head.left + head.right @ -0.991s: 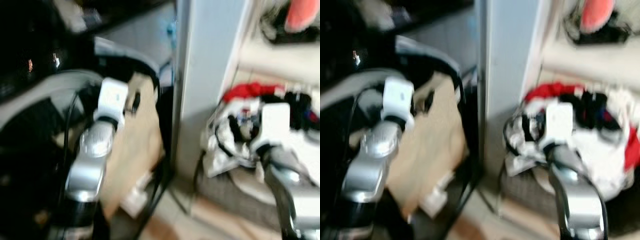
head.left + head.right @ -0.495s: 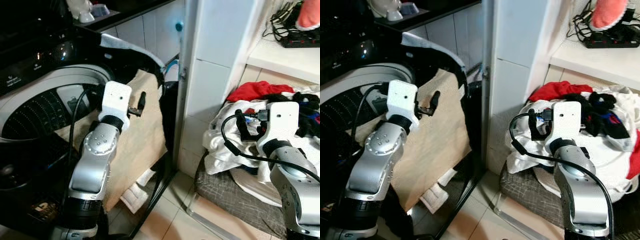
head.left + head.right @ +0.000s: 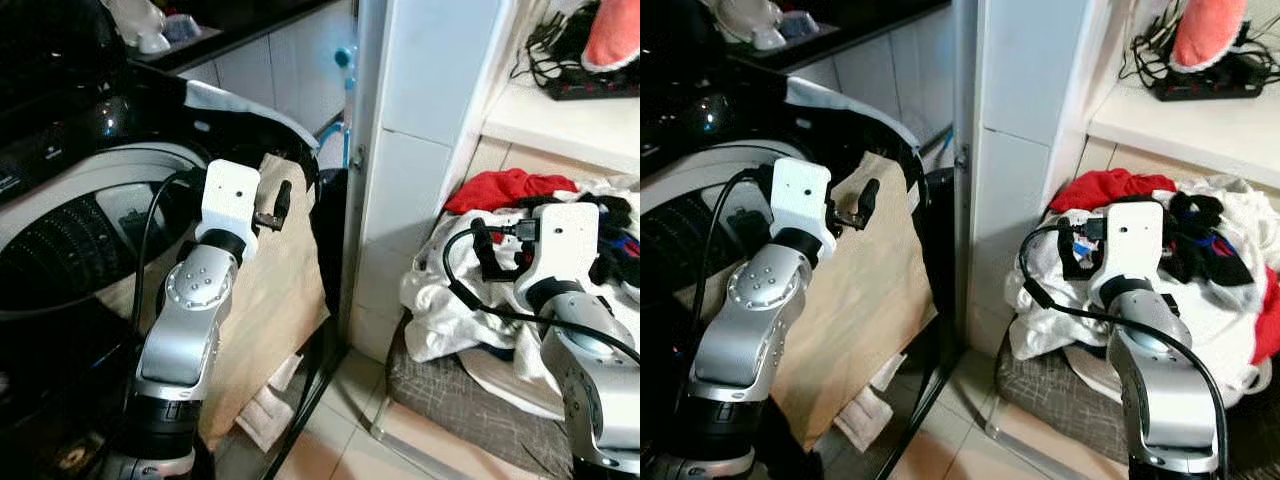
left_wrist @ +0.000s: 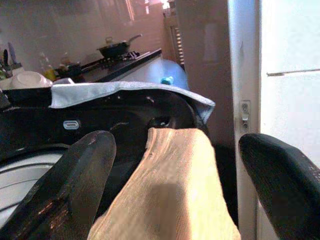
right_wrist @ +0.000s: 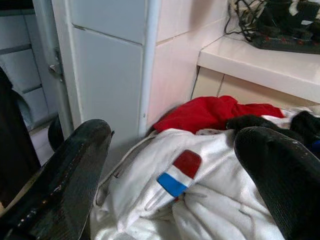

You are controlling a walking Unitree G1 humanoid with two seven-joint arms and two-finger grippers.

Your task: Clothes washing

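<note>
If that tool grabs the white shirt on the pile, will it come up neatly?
Probably not: the white shirt lies crumpled, so it should flop and trail. It is tangled with the red garment, which may drag along. Likely light.

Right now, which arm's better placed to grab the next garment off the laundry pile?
Right, probably. The right gripper is open and aimed straight at the white garment on the laundry pile. The left gripper is open over the tan cloth draped on the washing machine, beyond the white pillar.

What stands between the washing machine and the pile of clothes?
A white tiled pillar stands between the washing machine and the clothes pile, seen in both eye views.
</note>
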